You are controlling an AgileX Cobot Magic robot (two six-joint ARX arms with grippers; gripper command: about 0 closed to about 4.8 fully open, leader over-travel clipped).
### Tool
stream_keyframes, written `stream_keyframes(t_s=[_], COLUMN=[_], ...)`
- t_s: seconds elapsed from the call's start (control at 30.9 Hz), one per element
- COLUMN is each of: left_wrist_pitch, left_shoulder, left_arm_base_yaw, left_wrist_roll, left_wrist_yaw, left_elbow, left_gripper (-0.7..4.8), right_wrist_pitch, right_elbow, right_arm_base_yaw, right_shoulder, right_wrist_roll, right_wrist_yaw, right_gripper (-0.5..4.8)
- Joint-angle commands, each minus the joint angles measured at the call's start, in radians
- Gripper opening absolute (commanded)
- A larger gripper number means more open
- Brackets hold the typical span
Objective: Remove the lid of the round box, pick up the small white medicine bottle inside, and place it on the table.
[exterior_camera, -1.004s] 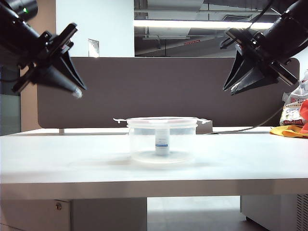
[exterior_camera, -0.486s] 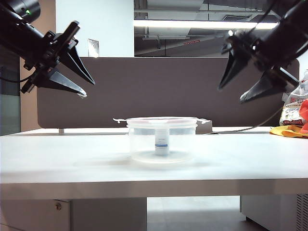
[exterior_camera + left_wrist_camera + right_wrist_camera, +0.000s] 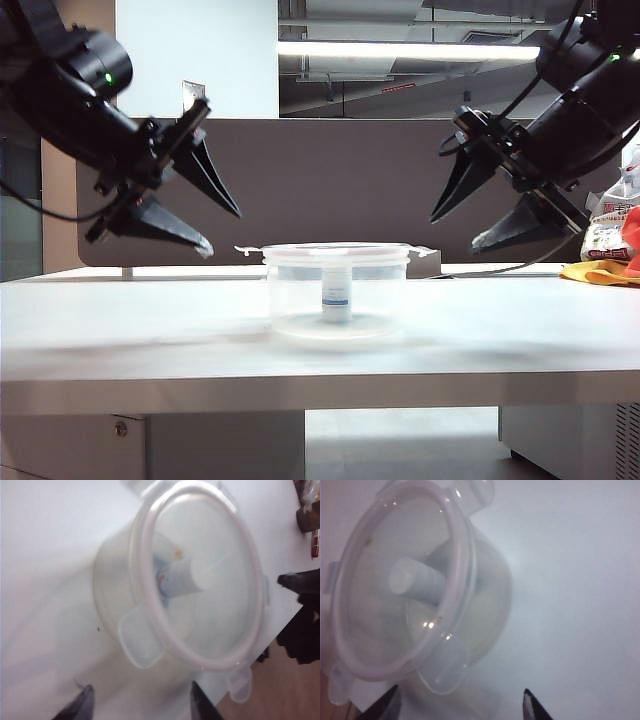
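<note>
**Both grippers flank the sealed box, lid not yet touched**

We start with the small white medicine bottle [image 3: 337, 296], which stands upright in the middle of the round box [image 3: 336, 300]. The box sits near the centre of the table [image 3: 150, 340], and the lid [image 3: 336, 250] lies flat across its rim, its clear side tabs sticking out to either side. From the wrist views we see the bottle's cap through the transparent lid, and the pinkish ring runs unbroken round the rim, so we judge the box to be closed.

The left gripper [image 3: 220, 228] hangs above and to the left of the box, its fingers spread wide and empty, tips slanting down toward the lid's left tab. The right gripper [image 3: 455, 231] mirrors it on the other side, likewise spread and holding nothing. Neither touches the lid or the box.

We read this as the approach to the first step: taking the lid off. Next, we think each gripper needs to come down to the rim, perhaps one steadying the box while the other catches a tab and lifts. The clear plastic is light, so the box may slide or tip if only one side is pulled.
</note>
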Motion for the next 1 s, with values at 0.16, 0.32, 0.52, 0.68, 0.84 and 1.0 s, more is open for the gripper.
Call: stream_keyframes(t_s=[0.16, 0.32, 0.52, 0.68, 0.84, 1.0], left_wrist_pitch=[0.062, 0.126, 0.188, 0.208, 0.215, 0.219], left_shoulder=[0.064, 0.084, 0.084, 0.096, 0.111, 0.117], left_arm_base_yaw=[-0.012, -0.013, -0.013, -0.024, -0.028, -0.028], left_wrist_roll=[-0.044, -0.094, -0.134, -0.145, -0.147, -0.144], left_wrist_yaw=[0.031, 0.075, 0.079, 0.082, 0.082, 0.082], left_elbow=[0.003, 0.003, 0.003, 0.003, 0.003, 0.003], left_gripper=[2.50, 2.48, 2.12, 2.09, 2.03, 1.11], right_wrist_pitch=[0.047, 0.078, 0.084, 0.086, 0.087, 0.086], right_elbow=[0.003, 0.003, 0.003, 0.003, 0.003, 0.003], right_arm_base_yaw=[0.011, 0.012, 0.012, 0.012, 0.012, 0.012], right_shoulder=[0.005, 0.008, 0.008, 0.008, 0.008, 0.008], right_wrist_roll=[0.035, 0.055, 0.061, 0.062, 0.062, 0.062], right_wrist_yaw=[-0.008, -0.014, -0.027, -0.027, -0.027, -0.027], right_gripper=[3.05, 3.05, 2.63, 2.63, 2.63, 2.63])
